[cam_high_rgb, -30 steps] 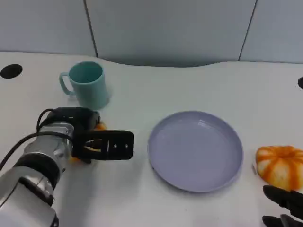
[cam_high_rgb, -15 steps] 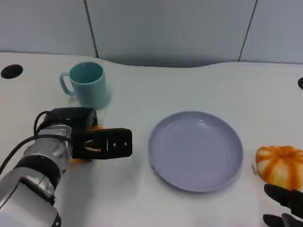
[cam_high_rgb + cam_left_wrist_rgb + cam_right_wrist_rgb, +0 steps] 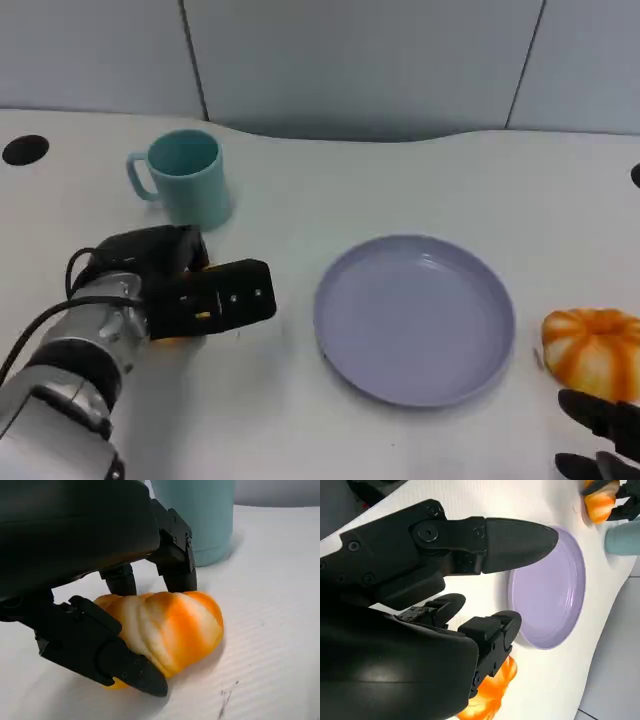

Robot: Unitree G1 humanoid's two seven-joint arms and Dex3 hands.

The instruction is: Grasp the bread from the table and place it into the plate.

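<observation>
The left hand (image 3: 205,295) has tilted upward, fingers clamped on the bread (image 3: 165,627) near the table's (image 3: 300,420) left edge, suggesting the lift toward the plate (image 3: 414,318) is starting; the right hand (image 3: 603,437) rests open, holding nothing

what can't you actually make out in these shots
- Head view: the bread under the left hand is almost wholly covered by hand and forearm; an orange sliver shows.
- Left wrist view: the mug is cut off by the picture's edge, and the bread's near end sits behind the fingers.
- Head view: the right hand is cut off at the corner, so its finger pose is unclear.
- Right wrist view: the striped bun is partly hidden by that hand.
</observation>
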